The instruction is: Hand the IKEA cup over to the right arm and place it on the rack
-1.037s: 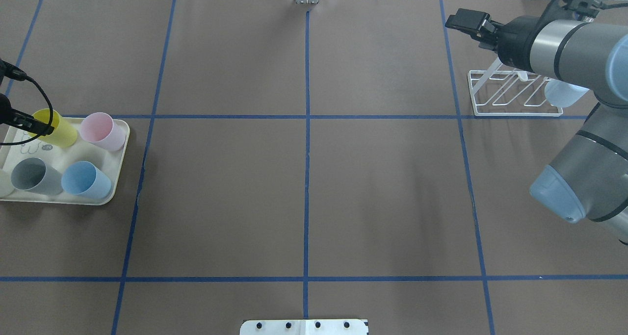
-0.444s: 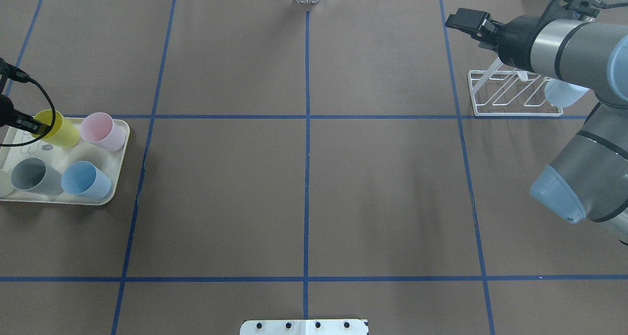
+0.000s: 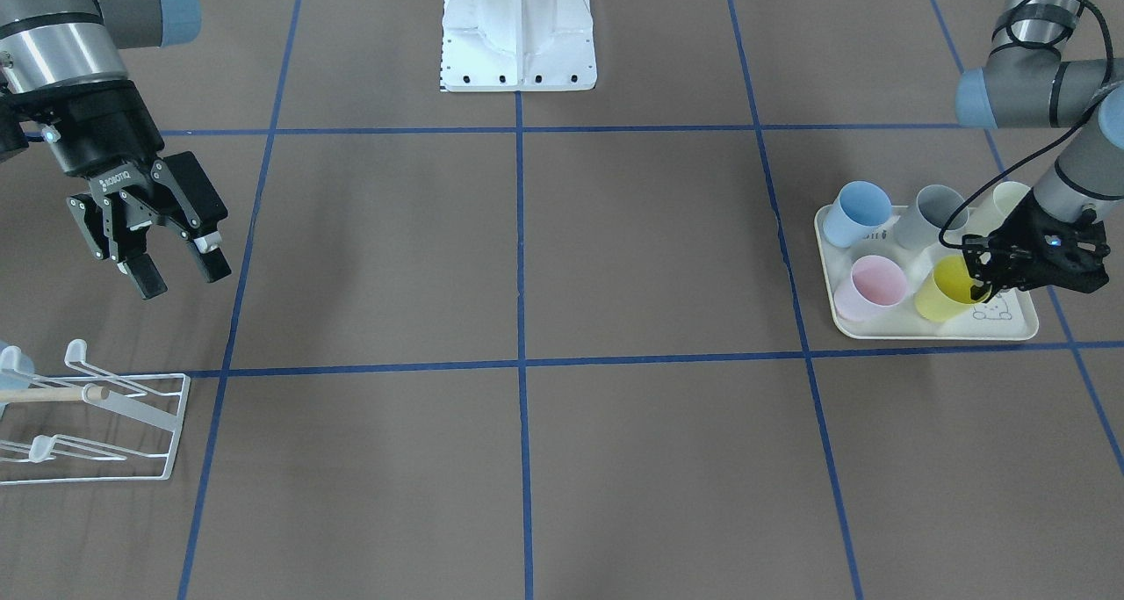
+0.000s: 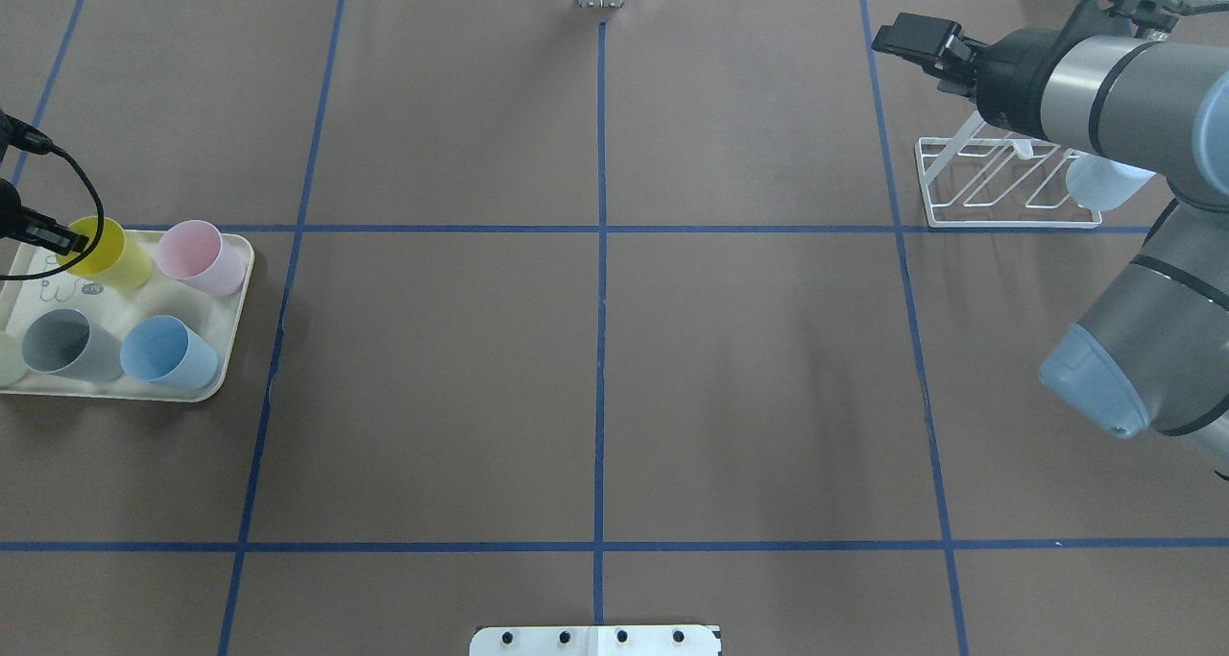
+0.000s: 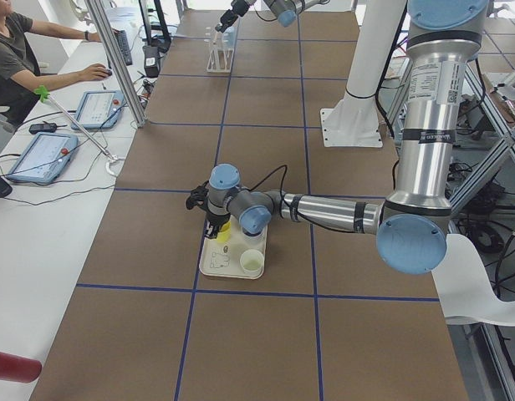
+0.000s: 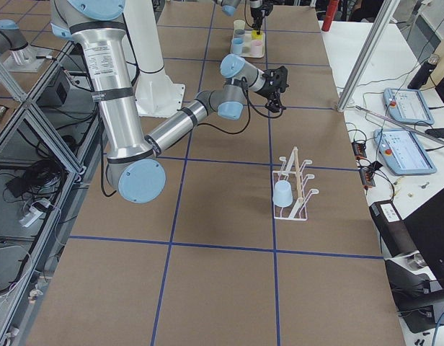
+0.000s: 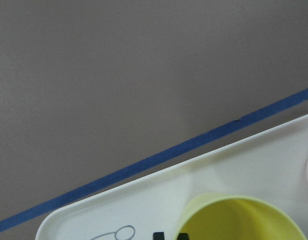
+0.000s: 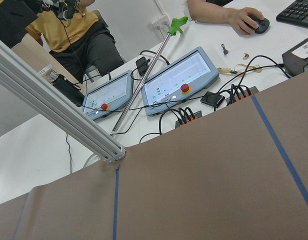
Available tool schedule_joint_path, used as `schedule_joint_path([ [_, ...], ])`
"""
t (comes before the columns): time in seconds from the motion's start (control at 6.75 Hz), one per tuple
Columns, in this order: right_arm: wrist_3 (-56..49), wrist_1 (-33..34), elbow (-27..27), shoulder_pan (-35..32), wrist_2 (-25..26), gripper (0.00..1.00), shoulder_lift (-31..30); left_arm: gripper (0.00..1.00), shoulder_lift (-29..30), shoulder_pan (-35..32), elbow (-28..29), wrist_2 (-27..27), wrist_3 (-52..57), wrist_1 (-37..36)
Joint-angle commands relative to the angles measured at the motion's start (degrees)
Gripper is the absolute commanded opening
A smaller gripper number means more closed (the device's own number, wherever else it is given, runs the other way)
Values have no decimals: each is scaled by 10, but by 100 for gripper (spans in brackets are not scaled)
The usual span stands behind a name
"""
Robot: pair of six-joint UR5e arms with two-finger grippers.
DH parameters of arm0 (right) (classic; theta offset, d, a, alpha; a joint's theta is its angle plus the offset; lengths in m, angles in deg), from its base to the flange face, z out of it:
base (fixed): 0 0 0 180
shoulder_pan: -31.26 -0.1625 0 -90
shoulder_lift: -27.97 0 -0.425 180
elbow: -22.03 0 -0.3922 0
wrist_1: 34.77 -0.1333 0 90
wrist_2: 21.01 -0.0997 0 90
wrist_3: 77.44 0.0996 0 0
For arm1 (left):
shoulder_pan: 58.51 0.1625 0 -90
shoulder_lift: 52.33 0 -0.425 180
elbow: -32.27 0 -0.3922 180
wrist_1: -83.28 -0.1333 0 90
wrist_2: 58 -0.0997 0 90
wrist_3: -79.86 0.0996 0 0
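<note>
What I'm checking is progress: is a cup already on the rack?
Yes, the exterior right view shows a pale blue cup sitting upside down on the rack.

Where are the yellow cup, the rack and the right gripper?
yellow cup [image 3: 938, 301], front-facing view, outer wall.
rack [image 3: 53, 394], front-facing view, wooden rod.
right gripper [image 3: 183, 279], front-facing view, midway between fingertips.

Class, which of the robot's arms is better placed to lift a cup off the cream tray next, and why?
Left. The left gripper is at the rim of the yellow plastic cup on the cream rectangular tray; the right gripper hangs open near the white wire rack, across the table.
</note>
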Motion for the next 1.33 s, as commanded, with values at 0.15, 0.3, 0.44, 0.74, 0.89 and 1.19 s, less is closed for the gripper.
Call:
schedule_joint_path([
  [0.15,0,0,-2,0,0,100,0,0,2,-59,-44,2,59,-74],
  [0.3,0,0,-2,0,0,100,0,0,16,-67,-78,0,59,-128],
  [0.44,3,-1,-2,1,0,100,1,0,37,-90,-95,-1,48,-154],
  [0.74,11,-4,-2,8,1,100,21,0,63,-90,-115,-58,-111,-128],
  [0.89,11,-7,-1,11,2,100,27,0,68,-88,-117,-61,-190,-106],
  [1.19,78,-7,5,14,5,100,64,0,69,-70,-120,-110,-368,16],
])
